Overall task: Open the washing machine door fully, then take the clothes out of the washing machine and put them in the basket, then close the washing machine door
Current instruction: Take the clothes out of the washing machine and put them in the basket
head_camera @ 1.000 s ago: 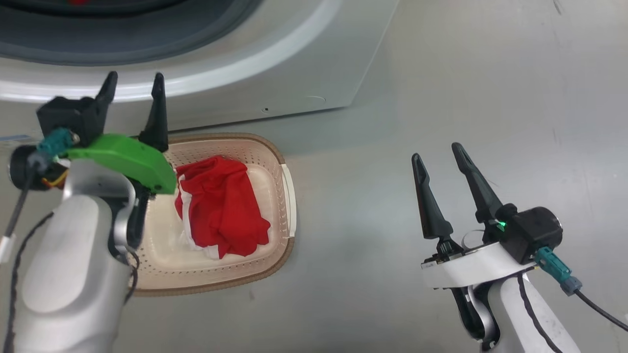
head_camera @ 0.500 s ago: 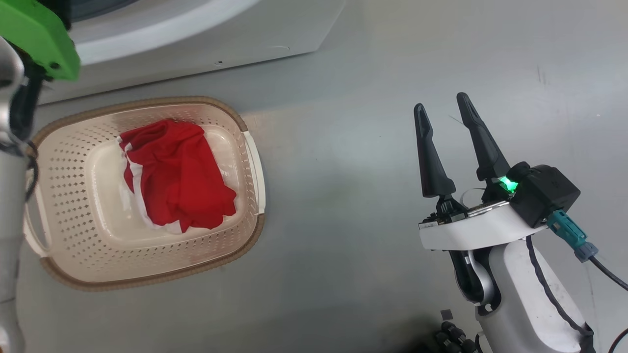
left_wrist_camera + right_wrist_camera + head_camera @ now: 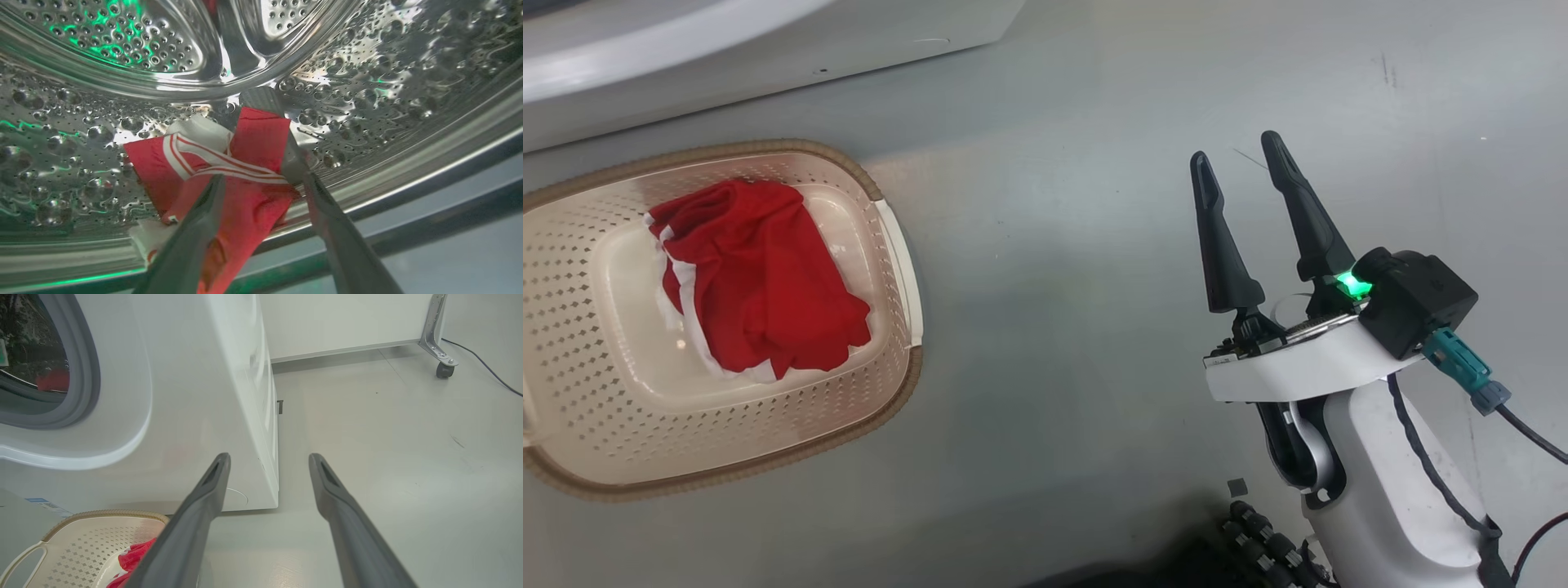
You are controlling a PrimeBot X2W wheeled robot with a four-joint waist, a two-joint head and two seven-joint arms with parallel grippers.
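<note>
My left gripper [image 3: 261,179] is inside the washing machine's perforated steel drum [image 3: 122,45]. It is open, with one finger on each side of a bright red garment with white stripes [image 3: 245,163] lying on the drum's bottom. A second red garment [image 3: 752,278] lies in the cream basket [image 3: 894,245] on the floor in front of the white washing machine [image 3: 768,49]. My right gripper [image 3: 1241,163] stands open and empty over bare floor, right of the basket. The right wrist view shows that gripper [image 3: 268,457], the grey rubber ring [image 3: 88,375] and the basket [image 3: 102,516]. The washing machine door is out of view.
Grey floor [image 3: 1054,245] stretches between the basket and my right arm. To the right of the machine, a metal leg on a caster [image 3: 443,355] and a dark cable [image 3: 490,371] sit near the far wall. A small blue sticker [image 3: 41,502] marks the machine's lower front.
The head camera has turned, so basket and machine slid left in its view. My left arm has moved out of that view, towards the machine. The right gripper stays open.
</note>
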